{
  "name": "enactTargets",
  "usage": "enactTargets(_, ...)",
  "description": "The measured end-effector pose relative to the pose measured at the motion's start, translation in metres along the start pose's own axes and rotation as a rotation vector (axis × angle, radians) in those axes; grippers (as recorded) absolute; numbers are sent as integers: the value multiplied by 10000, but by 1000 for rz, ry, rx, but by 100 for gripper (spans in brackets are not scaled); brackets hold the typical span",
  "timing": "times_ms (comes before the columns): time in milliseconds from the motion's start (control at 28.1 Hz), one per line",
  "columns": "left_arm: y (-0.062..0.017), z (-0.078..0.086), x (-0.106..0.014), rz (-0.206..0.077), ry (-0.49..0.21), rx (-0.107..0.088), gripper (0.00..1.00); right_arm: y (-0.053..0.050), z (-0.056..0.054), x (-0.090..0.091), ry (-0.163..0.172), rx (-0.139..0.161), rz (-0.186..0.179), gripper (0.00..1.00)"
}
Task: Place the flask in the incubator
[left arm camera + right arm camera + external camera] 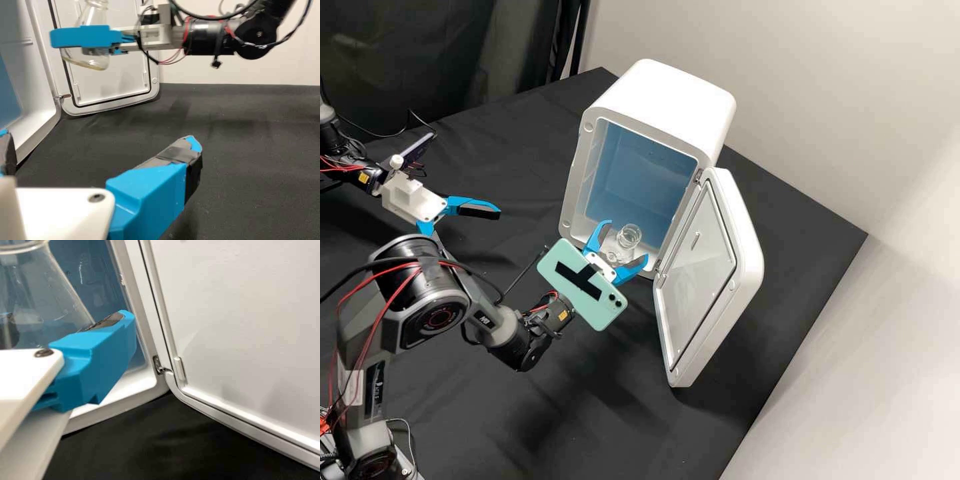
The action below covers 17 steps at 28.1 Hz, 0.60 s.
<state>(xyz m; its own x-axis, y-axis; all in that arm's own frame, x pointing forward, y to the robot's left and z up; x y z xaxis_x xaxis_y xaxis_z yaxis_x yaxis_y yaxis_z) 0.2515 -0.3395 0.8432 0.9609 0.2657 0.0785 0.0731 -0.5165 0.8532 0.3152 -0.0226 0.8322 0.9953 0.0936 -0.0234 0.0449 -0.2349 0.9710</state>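
Observation:
The white incubator [667, 100] stands on the black bench with its door [713, 267] swung wide open and its blue inside showing. A clear conical flask [628, 239] hangs upright at the lower front edge of the opening, with my right gripper [621, 248] shut on its body. In the right wrist view the flask [30, 295] sits against the blue finger [100, 355], next to the door hinge [160, 365]. My left gripper [463, 217] hovers open and empty well left of the incubator; its view shows the flask [92, 50] held by the other arm.
A mint green phone [583, 283] is strapped on the right arm's wrist. The open door [115, 75] juts toward the bench's front right edge [787, 373]. Bare black bench [520, 133] lies left of and in front of the incubator. A white wall stands behind.

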Motion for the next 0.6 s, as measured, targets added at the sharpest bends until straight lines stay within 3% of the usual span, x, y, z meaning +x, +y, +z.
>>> enactTargets(178,0,0,0,0,0,0,100,-57,-44,282,41,-24,2,0)
enactTargets(320,0,0,0,0,0,0,100,-60,-105,461,57,-22,18,0)
enactTargets(462,-4,-1,1,-1,0,0,100,-92,-160,658,58,-48,29,0)
enactTargets(604,-27,-6,6,-10,2,-2,100,-159,-194,822,45,-72,12,0)
